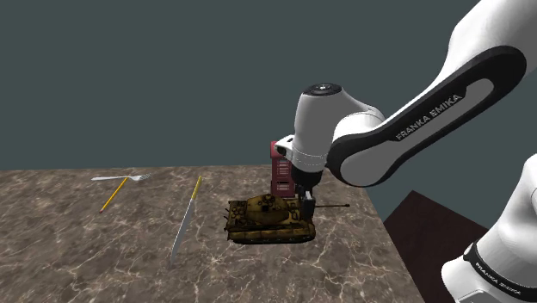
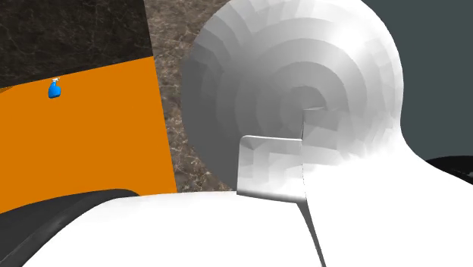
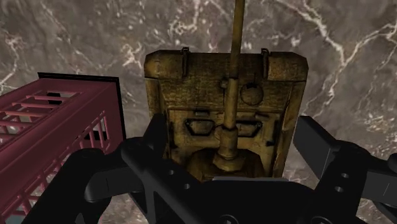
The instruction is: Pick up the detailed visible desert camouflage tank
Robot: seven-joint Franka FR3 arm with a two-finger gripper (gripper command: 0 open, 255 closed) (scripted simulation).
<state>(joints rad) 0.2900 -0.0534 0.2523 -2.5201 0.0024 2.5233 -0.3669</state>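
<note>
On the worktop (image 1: 86, 250), near its far corner, the tank (image 1: 267, 220) sits between the claw's (image 1: 306, 207) wide-spread fingers (image 3: 324, 146). Its hull nearly fills the gap, so a skewed closing may twist it or knock the crate (image 1: 280, 169) just beside.

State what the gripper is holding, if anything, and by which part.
It cannot be told. The gripper straddles the tank across its hull by the turret, but the tank sits on the table and no firm clasp shows.

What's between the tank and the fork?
Shoulder view: a long yellow-and-white utensil lies between tank and fork, with a yellow stick beside the fork.
</note>
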